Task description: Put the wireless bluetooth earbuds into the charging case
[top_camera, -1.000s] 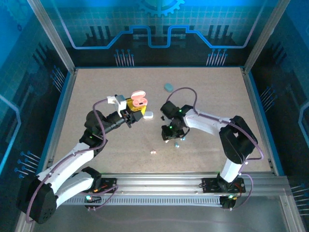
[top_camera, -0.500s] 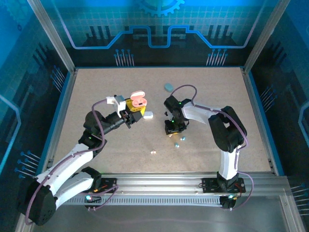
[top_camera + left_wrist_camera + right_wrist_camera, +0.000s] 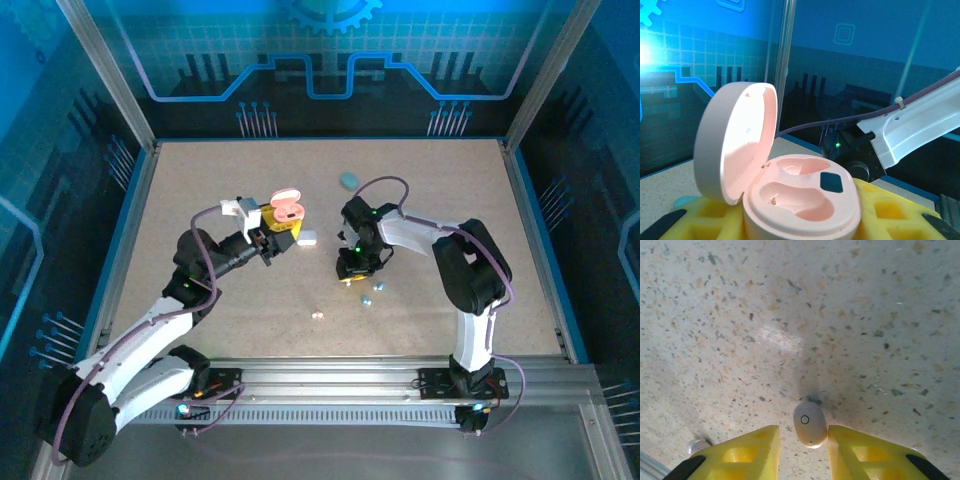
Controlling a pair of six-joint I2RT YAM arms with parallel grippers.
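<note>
Two arms, two separate roles. Left gripper (image 3: 278, 226): clamped on the pink charging case (image 3: 842, 202), lid (image 3: 735, 135) tipped back, both wells (image 3: 790, 197) bare and facing up, apparently held steady as a target for loading. Right gripper (image 3: 803, 440): aimed straight down at the table (image 3: 200, 180), yellow pads (image 3: 747, 450) parted either side of one pale earbud (image 3: 810, 429) lying on the surface. Touching one pad, a sliver of gap at the other, so straddled but not yet pinched. Seemingly lined up to close and lift.

Elsewhere in the overhead view: more tiny earbuds (image 3: 366, 298) just beside the right gripper, a white case (image 3: 307, 238) next to the pink one, a teal case (image 3: 348, 180) farther back.

Next, probably a gentle squeeze, since a rounded bud like this is likely to squirt sideways.
</note>
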